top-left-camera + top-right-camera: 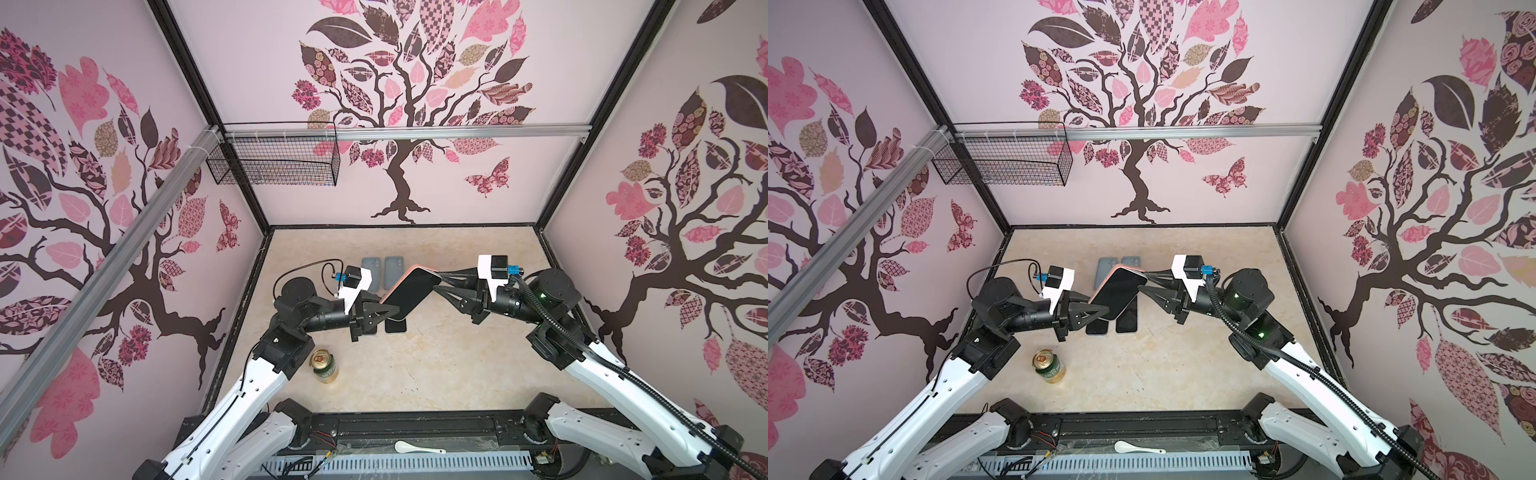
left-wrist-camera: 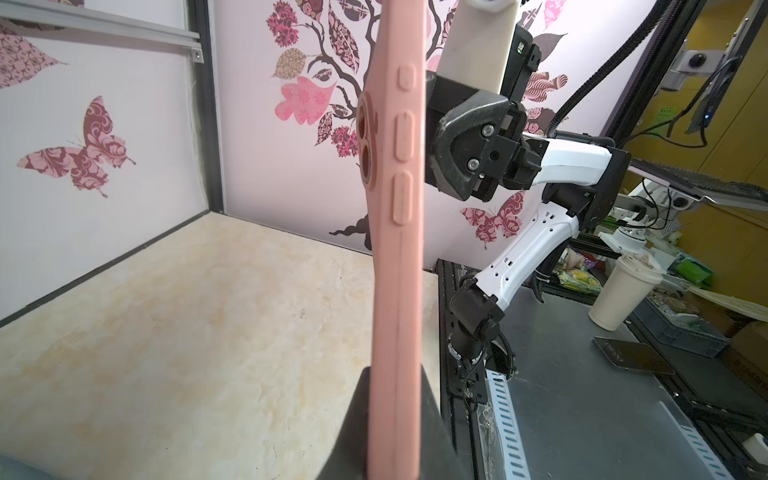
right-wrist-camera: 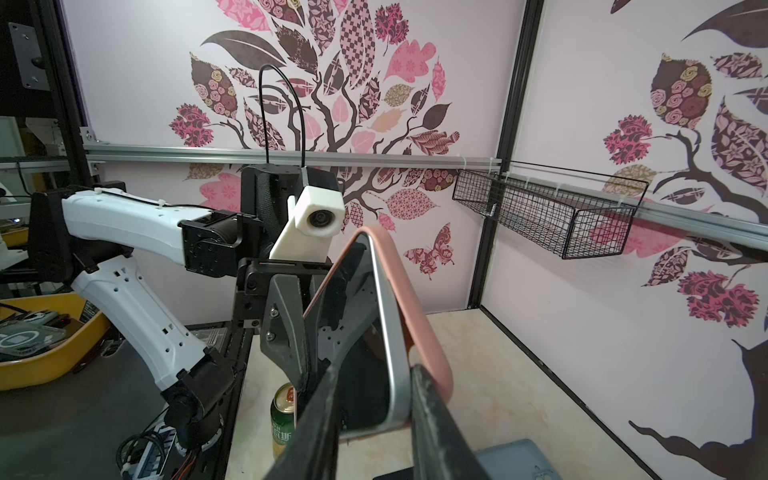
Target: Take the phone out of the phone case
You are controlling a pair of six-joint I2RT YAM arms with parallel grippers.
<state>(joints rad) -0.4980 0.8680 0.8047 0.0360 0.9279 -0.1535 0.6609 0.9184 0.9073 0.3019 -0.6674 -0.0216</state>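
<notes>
A wire basket (image 1: 274,164) hangs on the back wall at the left. A green can (image 1: 323,365) stands upright on the table (image 1: 457,365) near the left arm.

The left gripper (image 1: 392,309) is clamped on the lower end of the pink case (image 2: 395,291). It holds the case off the table and tilted, with the top end raised toward the right. The phone (image 1: 411,297) sits in the case, with its dark screen facing up in both top views.

Behind it, two grey cases (image 1: 371,266) lie flat side by side. Beneath the raised phone, two dark phones (image 1: 395,326) also lie flat on the table.

The right gripper (image 1: 439,281) meets the phone's upper corner and is still partly open around it. In the right wrist view, one of its fingers (image 3: 436,424) is wedged between the phone's silver edge and the case. At that corner the case has peeled back from the phone. The other finger lies on the screen side. The rest of the phone remains seated in the case.
</notes>
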